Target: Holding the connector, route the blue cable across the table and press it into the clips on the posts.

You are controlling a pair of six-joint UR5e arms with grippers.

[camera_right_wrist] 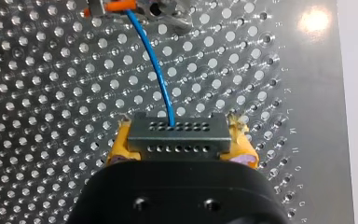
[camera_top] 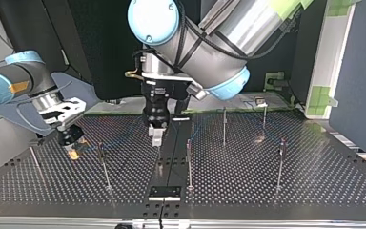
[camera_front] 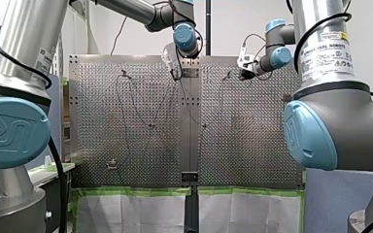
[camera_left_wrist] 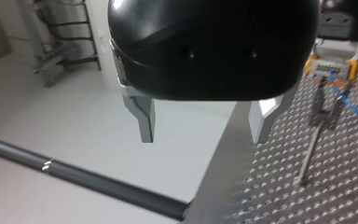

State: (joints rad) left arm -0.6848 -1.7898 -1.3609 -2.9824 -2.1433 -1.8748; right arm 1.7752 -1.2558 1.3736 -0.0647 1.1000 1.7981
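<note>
- Closest to the lens in the right wrist view, the right gripper [camera_right_wrist: 179,142] clamps the grey connector [camera_right_wrist: 177,133] between its yellow pads [camera_right_wrist: 120,148], low over the perforated table [camera_right_wrist: 37,93].
- From the connector's front face, the blue cable [camera_right_wrist: 154,60] curves ahead to a small metal fitting [camera_right_wrist: 168,11] with an orange part. Whether the cable is seated there cannot be told.
- In the left wrist view, a post topped by a clip [camera_left_wrist: 324,109] stands just beside the held connector, and the cable runs close past it.
- At the top view's left, the right gripper hangs near a thin post [camera_top: 104,164]. The other posts stand well apart across the table, toward that view's right.
- The left gripper [camera_left_wrist: 204,122] is empty, its metal fingers [camera_left_wrist: 143,119] spread wide. In the top view it hangs over the table's centre strip.
- Step in hand, as a judgement: routing looks late, with the connector gripped and the cable already running zigzag through the farther posts.
- The next move probably calls for carrying the connector toward the next post with the cable lightly taut, lining it over the clip's mouth, then pressing down. The free left gripper could steady the cable.
</note>
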